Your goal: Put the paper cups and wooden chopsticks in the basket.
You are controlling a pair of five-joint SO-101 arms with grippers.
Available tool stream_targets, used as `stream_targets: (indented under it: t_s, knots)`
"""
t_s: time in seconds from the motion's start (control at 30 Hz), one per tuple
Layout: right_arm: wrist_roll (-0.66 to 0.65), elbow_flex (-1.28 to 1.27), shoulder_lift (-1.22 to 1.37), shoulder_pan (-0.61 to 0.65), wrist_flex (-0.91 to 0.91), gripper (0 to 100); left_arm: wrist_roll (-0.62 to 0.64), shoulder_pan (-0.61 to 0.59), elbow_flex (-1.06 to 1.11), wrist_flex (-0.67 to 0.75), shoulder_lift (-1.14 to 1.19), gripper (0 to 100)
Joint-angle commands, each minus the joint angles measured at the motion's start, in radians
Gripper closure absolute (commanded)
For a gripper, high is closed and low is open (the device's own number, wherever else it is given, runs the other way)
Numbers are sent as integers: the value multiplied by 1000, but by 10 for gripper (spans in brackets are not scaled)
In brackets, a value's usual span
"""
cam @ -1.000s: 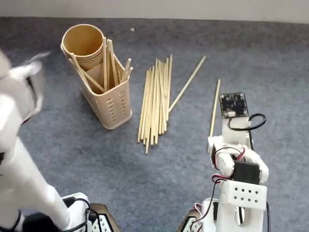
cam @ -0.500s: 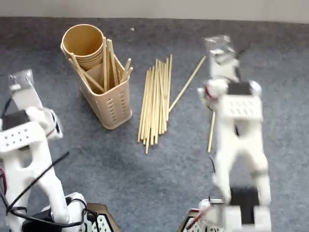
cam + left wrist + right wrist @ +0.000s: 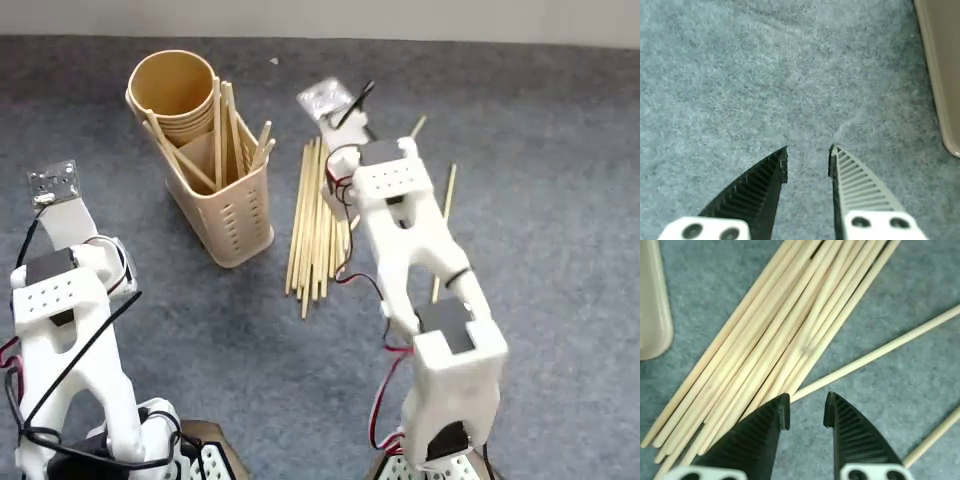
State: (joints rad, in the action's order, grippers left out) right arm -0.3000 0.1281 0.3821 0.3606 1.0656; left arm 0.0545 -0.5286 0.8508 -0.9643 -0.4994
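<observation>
Worktop [image 3: 560, 150]: grey, carpet-like surface carrying all items. Basket [image 3: 235, 215]: tall, beige, perforated, standing upright. Paper cups [image 3: 172, 85]: nested stack, seated in the basket's far end, mouth up. Wooden chopsticks, first lot [image 3: 218, 130]: several standing slanted inside the basket beside the cups. Wooden chopsticks, second lot [image 3: 305, 230]: loose bundle lying flat on the worktop just right of the basket; stray sticks [image 3: 447, 200] lie farther from the basket. Right claw [image 3: 806, 407]: parted by a narrow gap, grasping nothing, tips poised at the bundle's long side away from the basket; contact with the sticks cannot be told. Left claw [image 3: 808, 160]: parted slightly, empty, over bare worktop on the basket's left, apart from its wall.
</observation>
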Motion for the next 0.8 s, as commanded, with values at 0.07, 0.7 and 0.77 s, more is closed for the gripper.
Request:
stream_targets:
  t_s: [0.07, 0.7, 0.77]
  knots:
    - [-12, 47, 108, 4, -65, 848, 11, 12, -2, 11, -12, 831]
    - [-9, 47, 193, 19, -77, 956, 11, 12, -2, 11, -10, 832]
    - [-9, 51, 191, 21, -45, 995, 11, 12, -2, 11, -10, 832]
